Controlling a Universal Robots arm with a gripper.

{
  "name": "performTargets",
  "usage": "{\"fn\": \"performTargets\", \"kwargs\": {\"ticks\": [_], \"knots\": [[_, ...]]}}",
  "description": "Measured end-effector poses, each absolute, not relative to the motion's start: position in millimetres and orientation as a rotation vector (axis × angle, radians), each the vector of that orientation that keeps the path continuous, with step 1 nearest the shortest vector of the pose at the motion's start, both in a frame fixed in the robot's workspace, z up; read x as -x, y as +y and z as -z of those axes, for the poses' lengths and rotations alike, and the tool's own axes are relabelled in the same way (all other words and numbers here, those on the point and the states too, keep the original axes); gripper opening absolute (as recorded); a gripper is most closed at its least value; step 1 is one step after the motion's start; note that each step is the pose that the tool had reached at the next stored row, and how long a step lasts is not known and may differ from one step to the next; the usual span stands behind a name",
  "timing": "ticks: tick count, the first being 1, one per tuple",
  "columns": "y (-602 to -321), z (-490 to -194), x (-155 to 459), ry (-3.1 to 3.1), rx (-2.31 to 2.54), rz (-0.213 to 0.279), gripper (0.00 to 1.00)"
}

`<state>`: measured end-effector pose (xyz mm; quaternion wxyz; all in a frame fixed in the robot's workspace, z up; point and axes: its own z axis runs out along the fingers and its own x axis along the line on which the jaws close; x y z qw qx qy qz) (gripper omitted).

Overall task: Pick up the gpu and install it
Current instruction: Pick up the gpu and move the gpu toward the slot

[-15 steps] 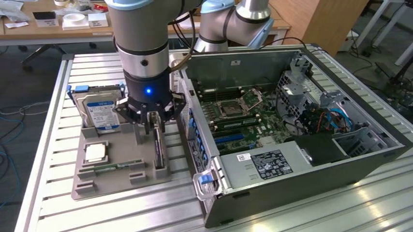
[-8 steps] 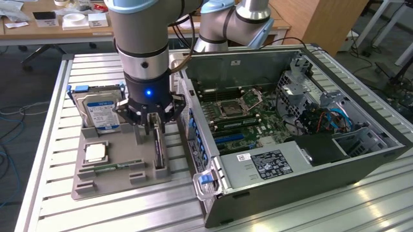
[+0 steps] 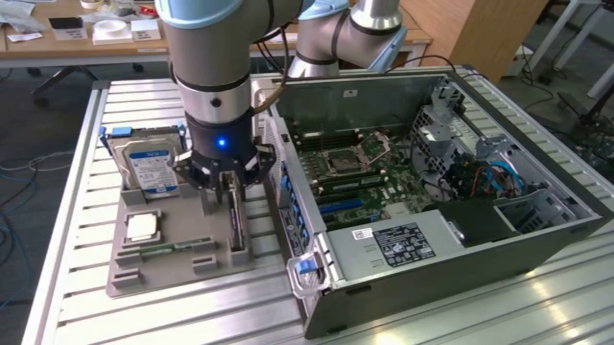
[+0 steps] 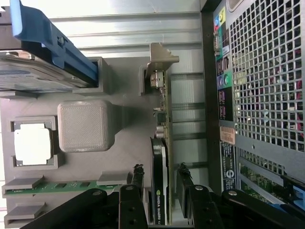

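Observation:
The gpu (image 3: 237, 228) stands on edge in a slot at the right side of the grey holder tray (image 3: 144, 269), beside the open computer case (image 3: 461, 244). In the wrist view, the gpu (image 4: 160, 200) shows its black cooler face and green board edge, with the silver end bracket (image 4: 160, 59) at its far end. My gripper (image 3: 230, 205) hangs straight down over the card. In the wrist view my gripper (image 4: 160, 172) is open, one finger on each side of the cooler with a small gap on both sides.
In the tray also sit a hard drive (image 3: 149, 167) with a blue-white label, a square processor (image 3: 142, 227) and a green memory stick (image 3: 175, 248). The case's rear panel (image 4: 267, 76) runs close beside the card. The motherboard (image 3: 350, 172) lies exposed inside the case.

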<state>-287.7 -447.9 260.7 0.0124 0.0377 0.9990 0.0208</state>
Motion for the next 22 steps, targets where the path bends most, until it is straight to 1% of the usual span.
{"fn": "performTargets", "kwargs": {"ticks": [10, 22], "knots": [[-448, -250, 288, 3.114, -0.118, -0.065, 0.42], [-448, -243, 288, 3.114, -0.118, -0.065, 0.42]]}}
